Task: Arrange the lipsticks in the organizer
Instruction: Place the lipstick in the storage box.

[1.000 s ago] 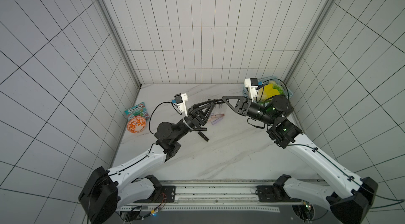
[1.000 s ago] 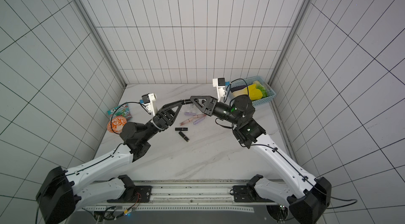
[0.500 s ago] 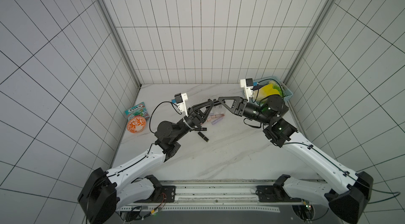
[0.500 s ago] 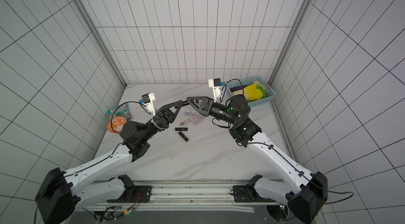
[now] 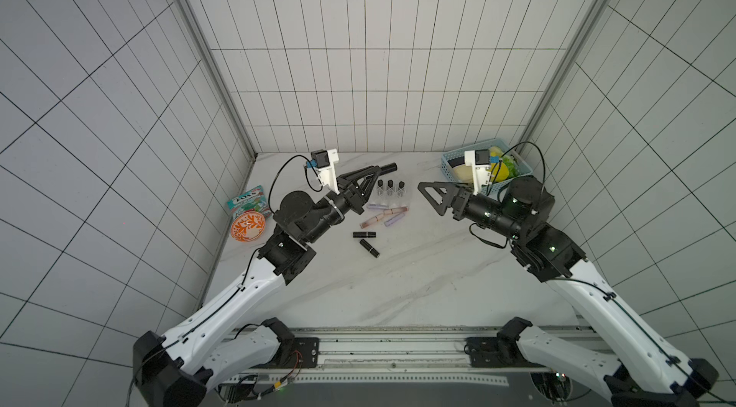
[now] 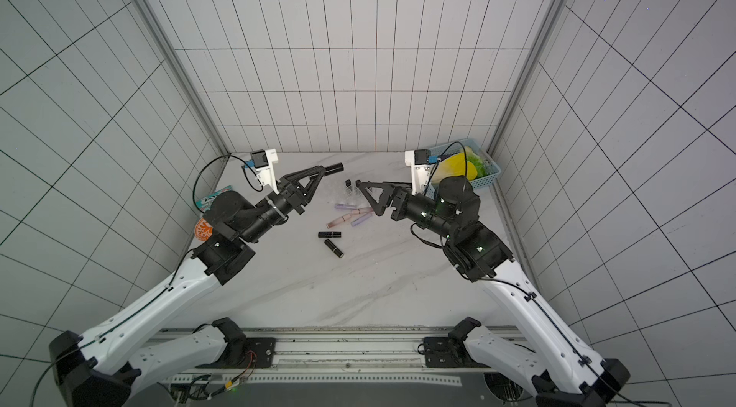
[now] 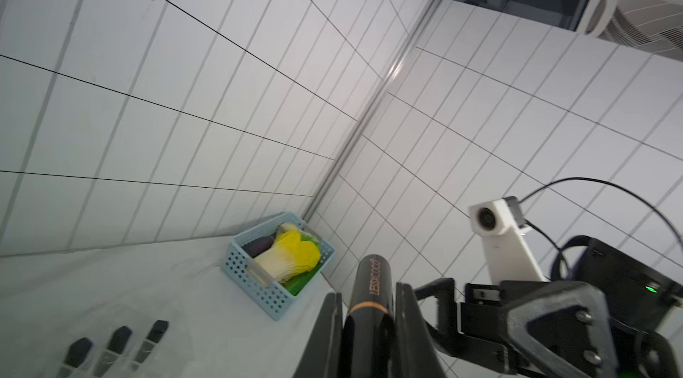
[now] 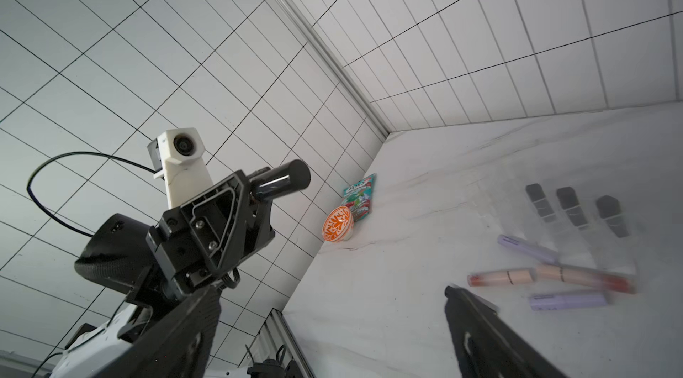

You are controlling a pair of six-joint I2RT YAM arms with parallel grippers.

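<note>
**Left pincer** (image 5: 376, 172): pressed together on one black lipstick (image 5: 388, 167). I grip it at the rear, so most of the tube projects forward. I hold it raised off the table (image 5: 398, 285), near the organizer (image 5: 394, 198). My judgement is that the long overhang lets the tube go down into a compartment without my fingers fouling the walls.

**Right pincer** (image 5: 423, 187): spread wide and carrying nothing. It sits on the organizer's far side, apart from it, probably to leave the left arm a free approach.

**Task items:** the organizer sits toward the back wall with three black lipsticks (image 5: 390, 185) upright in one row. Six lie loose in front of it: two lilac tubes (image 5: 377, 206), two pink tubes (image 5: 372, 220) and two black tubes (image 5: 369, 248).

**Not determined:**
- The organizer is clear plastic and its cell walls barely register, so I cannot count the free compartments or tell which one lies under the held tube.
- In a top view my right pincer covers part of it.
- The held tube's rear end is hidden between my fingers (image 7: 325, 331).
- The right wrist view blurs the loose tubes.
</note>
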